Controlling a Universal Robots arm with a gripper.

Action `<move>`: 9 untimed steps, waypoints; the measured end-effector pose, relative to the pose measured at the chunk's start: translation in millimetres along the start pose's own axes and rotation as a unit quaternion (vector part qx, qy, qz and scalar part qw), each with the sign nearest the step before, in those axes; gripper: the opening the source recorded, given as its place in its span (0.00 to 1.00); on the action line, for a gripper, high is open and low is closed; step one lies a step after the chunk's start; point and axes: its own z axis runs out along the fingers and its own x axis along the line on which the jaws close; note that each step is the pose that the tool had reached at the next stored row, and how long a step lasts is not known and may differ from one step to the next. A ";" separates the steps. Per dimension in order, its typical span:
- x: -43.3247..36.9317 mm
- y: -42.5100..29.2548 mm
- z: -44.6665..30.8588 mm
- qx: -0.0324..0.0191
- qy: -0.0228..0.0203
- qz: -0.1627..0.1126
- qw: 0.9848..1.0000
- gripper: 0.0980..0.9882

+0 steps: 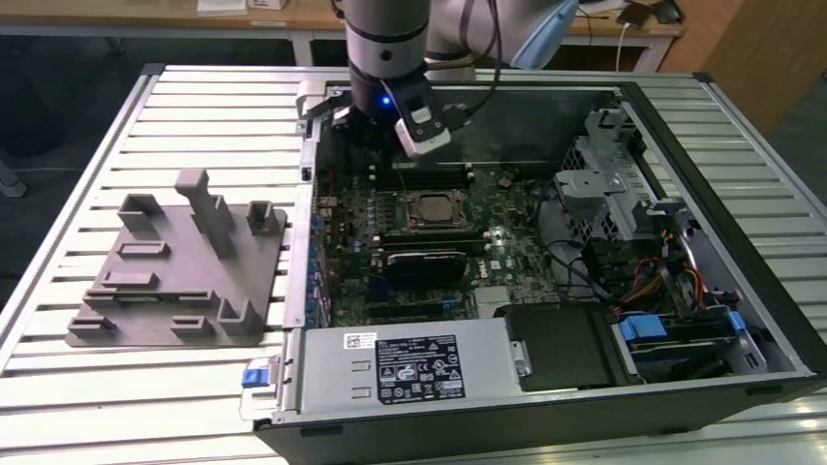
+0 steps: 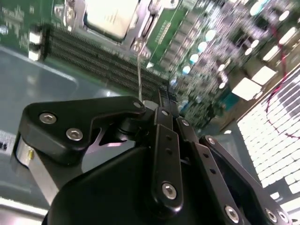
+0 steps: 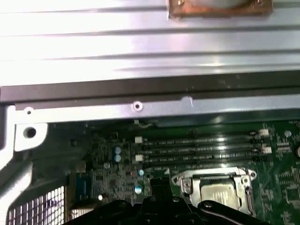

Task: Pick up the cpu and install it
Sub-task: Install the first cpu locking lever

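While the black tool (image 1: 387, 145) hangs over the open black computer case (image 1: 543, 281), it is pressed together. Within that case, the square silver-topped cpu (image 1: 432, 205) sits in its motherboard socket. Beside the case, a grey plastic tray (image 1: 181, 271) rests on the slatted metal table (image 1: 77, 387).

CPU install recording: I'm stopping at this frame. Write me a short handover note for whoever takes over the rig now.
Gripper: above the rear of the open computer case, holding nothing visible; its fingers are closed.
The cpu: sits in the motherboard socket, silver top up, also seen in both wrist views.
Grey tray: on the table at the exterior view's left, no chip on it.
Done: chip placed in socket.
Left: whether the socket latch is closed cannot be told.
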 end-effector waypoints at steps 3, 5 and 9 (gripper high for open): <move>0.8 -1.1 0.6 -0.021 0.001 0.000 1.000 0.01; 0.6 -1.1 1.1 -0.022 0.001 0.000 1.000 0.01; -7.4 -0.8 1.5 -0.022 0.002 0.000 1.000 0.01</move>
